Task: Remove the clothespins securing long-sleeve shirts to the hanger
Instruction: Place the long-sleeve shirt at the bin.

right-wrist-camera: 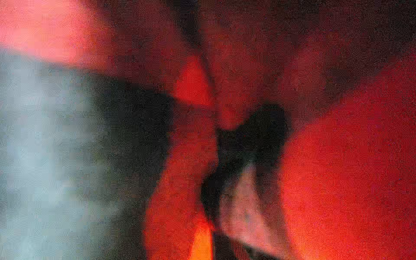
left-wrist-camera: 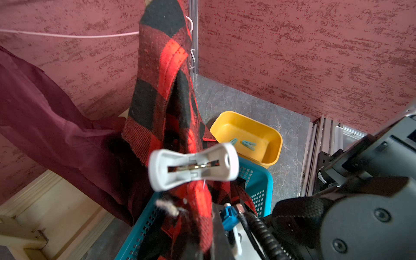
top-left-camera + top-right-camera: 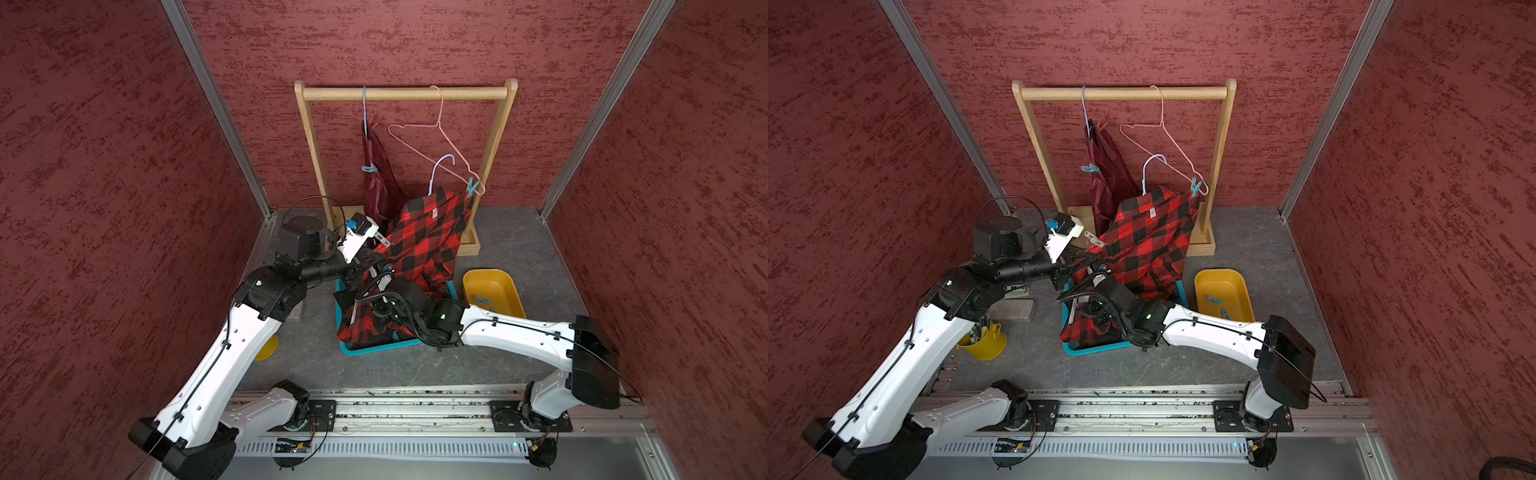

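Mid-frame, R gripper (image 3: 380, 275) is sitting clamped shut, buried in plaid shirt (image 3: 424, 237) over teal basket (image 3: 374, 347), contents hidden; L gripper (image 3: 376, 251), closed, is hovering at white clothespin (image 3: 382, 240) on plaid's edge, hold unclear. Upper centre, teal clothespins (image 3: 369, 168) are clipping maroon shirt (image 3: 376, 183) & plaid's corner; two are lying in yellow tray (image 3: 490, 272), right.
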Available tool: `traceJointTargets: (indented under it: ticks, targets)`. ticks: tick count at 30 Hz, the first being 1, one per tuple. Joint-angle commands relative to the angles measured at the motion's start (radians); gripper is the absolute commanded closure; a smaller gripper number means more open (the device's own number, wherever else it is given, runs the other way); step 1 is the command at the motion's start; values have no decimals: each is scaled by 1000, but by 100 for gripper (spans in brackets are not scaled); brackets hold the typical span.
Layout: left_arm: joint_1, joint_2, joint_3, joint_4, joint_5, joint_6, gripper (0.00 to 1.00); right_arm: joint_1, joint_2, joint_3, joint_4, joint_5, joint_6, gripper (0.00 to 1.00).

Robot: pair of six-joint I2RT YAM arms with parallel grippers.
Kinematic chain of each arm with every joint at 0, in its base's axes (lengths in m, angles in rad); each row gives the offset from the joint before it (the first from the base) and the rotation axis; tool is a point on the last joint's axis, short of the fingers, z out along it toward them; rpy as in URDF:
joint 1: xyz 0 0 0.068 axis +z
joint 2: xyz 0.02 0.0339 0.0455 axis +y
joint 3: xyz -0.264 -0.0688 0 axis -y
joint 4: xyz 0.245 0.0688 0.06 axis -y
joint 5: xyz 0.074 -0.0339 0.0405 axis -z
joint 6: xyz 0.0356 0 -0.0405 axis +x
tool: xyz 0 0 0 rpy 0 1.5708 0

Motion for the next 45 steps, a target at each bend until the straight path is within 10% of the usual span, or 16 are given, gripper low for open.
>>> traceJointTargets:
  ticks: [1, 19, 23, 31, 45]
  targets:
    - [-3, -41, 49, 37, 15, -4, 100, -19, 20, 48, 1, 163, 9, 100]
    - [-6, -130, -46, 0, -18, -50, 100, -66, 238, 10, 122, 240, 152, 94]
    - [-6, -159, -87, -4, -34, -62, 100, -65, 226, -1, 140, 203, 161, 76]
    - [-5, -209, -149, -19, -77, -59, 100, -67, 33, -139, 139, 56, 139, 8]
    - [12, -276, -235, -4, -113, -60, 100, -138, -285, -207, -56, -112, 59, 1]
